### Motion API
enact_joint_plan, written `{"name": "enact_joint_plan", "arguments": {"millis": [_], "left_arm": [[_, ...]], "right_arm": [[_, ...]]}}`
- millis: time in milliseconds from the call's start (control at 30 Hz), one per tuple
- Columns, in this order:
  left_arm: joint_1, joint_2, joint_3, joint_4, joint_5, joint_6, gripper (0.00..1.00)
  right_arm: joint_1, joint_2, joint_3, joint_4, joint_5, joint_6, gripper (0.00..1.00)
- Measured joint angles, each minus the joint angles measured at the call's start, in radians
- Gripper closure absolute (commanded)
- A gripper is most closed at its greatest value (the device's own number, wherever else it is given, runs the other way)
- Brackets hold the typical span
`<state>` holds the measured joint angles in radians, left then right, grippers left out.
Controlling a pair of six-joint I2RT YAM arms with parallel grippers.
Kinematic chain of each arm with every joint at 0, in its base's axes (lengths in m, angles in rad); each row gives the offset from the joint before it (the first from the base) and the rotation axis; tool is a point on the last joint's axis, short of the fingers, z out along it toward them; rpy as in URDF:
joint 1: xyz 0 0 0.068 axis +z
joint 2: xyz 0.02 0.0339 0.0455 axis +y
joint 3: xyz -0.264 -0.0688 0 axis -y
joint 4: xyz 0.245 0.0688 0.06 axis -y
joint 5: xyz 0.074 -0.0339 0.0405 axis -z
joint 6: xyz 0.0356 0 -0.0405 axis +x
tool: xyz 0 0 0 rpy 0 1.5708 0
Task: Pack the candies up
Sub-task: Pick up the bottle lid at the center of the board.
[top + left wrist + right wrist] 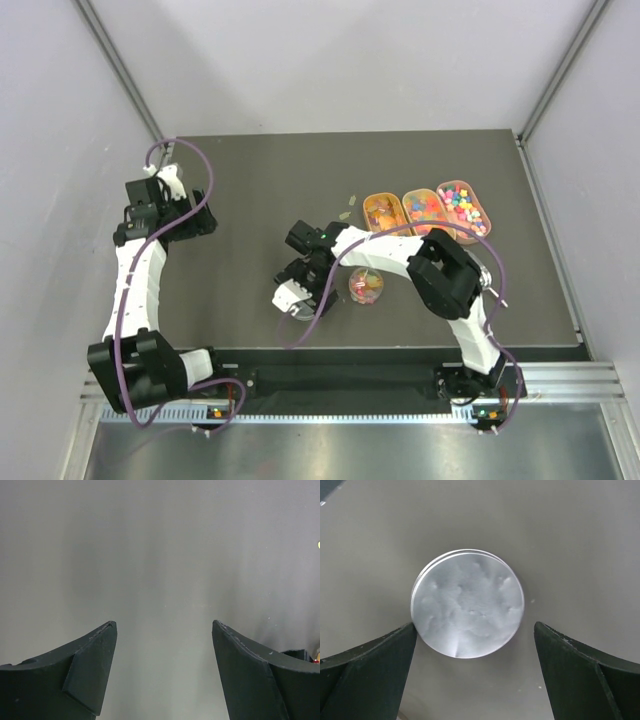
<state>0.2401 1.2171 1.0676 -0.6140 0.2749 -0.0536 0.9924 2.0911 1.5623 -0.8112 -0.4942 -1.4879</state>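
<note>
- Mostly, the candies (427, 207) sit in 3 orange oval trays (366, 210), lined up side by side at the upper right of the dark surface (250, 180) in the top view. The left tray holds amber pieces, the middle one orange and pink, and the right one bright pink, blue, green and yellow.
- A smaller heap of mixed candies lies in a clear round dish (352, 288) just below the centre of that frame, near the trays but apart from them.
- From its base at the lower right, the right arm (400, 255) bends towards the left of the frame and passes just above the dish. Its jaws point down at the surface just left of the dish.
- In the right wrist view those jaws stand apart, with a round silver lid (467, 610) lying flat on the surface between them in mid-frame. The tip at the left of the frame is right at the lid's lower left edge — whether it touches I cannot tell — and the other tip is clear of the lid.
- Along the left side of the top view runs the left arm (140, 270), its jaws over the upper left of the surface, well apart from trays, dish and lid.
- In the left wrist view its jaws are apart, with only bare grey surface between them.
</note>
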Motion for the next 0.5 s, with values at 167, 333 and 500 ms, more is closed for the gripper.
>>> {"name": "enact_joint_plan", "arguments": {"millis": [167, 333, 500], "left_arm": [[0.0, 0.0, -0.011, 0.001, 0.009, -0.002, 0.19], [0.001, 0.0, -0.03, 0.002, 0.016, -0.005, 0.19], [0.001, -0.002, -0.04, 0.002, 0.022, -0.005, 0.19]], "right_arm": [[0.0, 0.018, 0.028, 0.0, 0.003, 0.004, 0.0], [0.0, 0.022, 0.036, -0.017, 0.003, -0.002, 0.0], [0.0, 0.045, 0.071, -0.074, -0.003, -0.013, 0.0]]}}
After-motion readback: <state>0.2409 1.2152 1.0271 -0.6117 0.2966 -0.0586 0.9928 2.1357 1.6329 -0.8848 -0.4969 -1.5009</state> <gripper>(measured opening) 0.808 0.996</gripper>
